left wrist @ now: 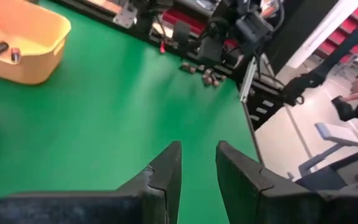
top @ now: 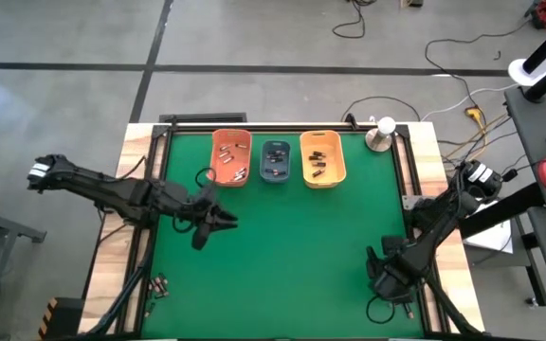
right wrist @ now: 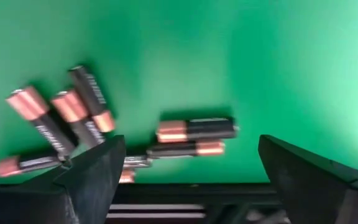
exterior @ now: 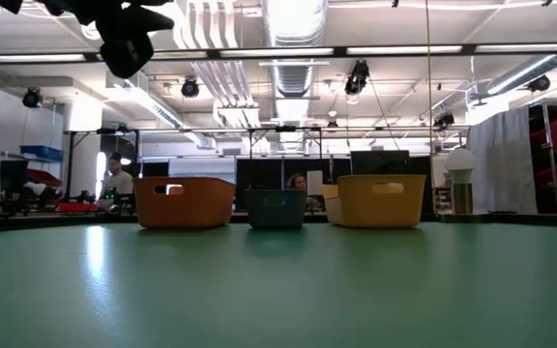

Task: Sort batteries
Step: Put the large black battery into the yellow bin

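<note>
Three bins stand in a row at the far side of the green mat: orange [top: 231, 157], blue-grey [top: 275, 161] and yellow-orange [top: 322, 157], each with batteries inside. My left gripper [top: 218, 220] hangs high over the mat's left centre, open by a narrow gap, with nothing between its fingers [left wrist: 166, 171]. My right gripper [top: 381, 277] is low at the mat's near right corner, open wide. Several dark batteries with coppery ends [right wrist: 194, 130] lie flat on the mat just beyond its fingertips, and more [right wrist: 55, 124] lie beside them. A few batteries [top: 157, 284] lie at the near left edge.
A black frame rail [top: 282, 124] borders the mat on the wooden table. A metal stand with a white ball [top: 380, 135] sits at the far right corner. The mat's middle [top: 301, 246] is bare. People show in the room beyond the table in the low view.
</note>
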Tool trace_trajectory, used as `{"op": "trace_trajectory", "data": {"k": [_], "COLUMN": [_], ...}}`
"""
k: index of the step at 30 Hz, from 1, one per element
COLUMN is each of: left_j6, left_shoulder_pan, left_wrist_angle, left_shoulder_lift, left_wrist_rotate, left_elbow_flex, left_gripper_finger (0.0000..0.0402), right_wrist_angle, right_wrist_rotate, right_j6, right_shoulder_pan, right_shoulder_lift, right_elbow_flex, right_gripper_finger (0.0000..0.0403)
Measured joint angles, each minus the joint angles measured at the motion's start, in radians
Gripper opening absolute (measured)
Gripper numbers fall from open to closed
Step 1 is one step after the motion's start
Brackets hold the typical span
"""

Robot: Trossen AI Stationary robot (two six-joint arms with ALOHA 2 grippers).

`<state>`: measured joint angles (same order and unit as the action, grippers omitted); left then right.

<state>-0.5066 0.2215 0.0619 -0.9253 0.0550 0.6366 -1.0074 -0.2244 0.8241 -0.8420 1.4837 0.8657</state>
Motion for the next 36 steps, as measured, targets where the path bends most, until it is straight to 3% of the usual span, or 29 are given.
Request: {"op": "trace_trajectory", "data": {"k": [7,18,36], "left_j6": [0.0,0.053,0.053], "left_shoulder_pan": [0.0,0.0,0.0], "left_wrist_angle": [-0.042,-0.04,-0.037], "left_shoulder_lift": [-0.071,-0.174,-0.183], "left_wrist_rotate": [0.0,-0.012,-0.014], "left_elbow_flex": [-0.01,0.085,0.108], "left_gripper_finger": [0.008,0.008,0.008], "right_wrist_angle": [0.074,0.105,0.112], "right_wrist_rotate": [-0.011,-0.01,0.034], "right_j6": [0.092,0.048,-0.011], "right_shoulder_pan": [0.0,0.0,-0.002], "right_shoulder_lift": [0.002,0.004,0.005], "right_elbow_flex": [-0.043,-0.098,-0.119], "right_gripper_finger": [0.0363,0.0363,0.0352]}}
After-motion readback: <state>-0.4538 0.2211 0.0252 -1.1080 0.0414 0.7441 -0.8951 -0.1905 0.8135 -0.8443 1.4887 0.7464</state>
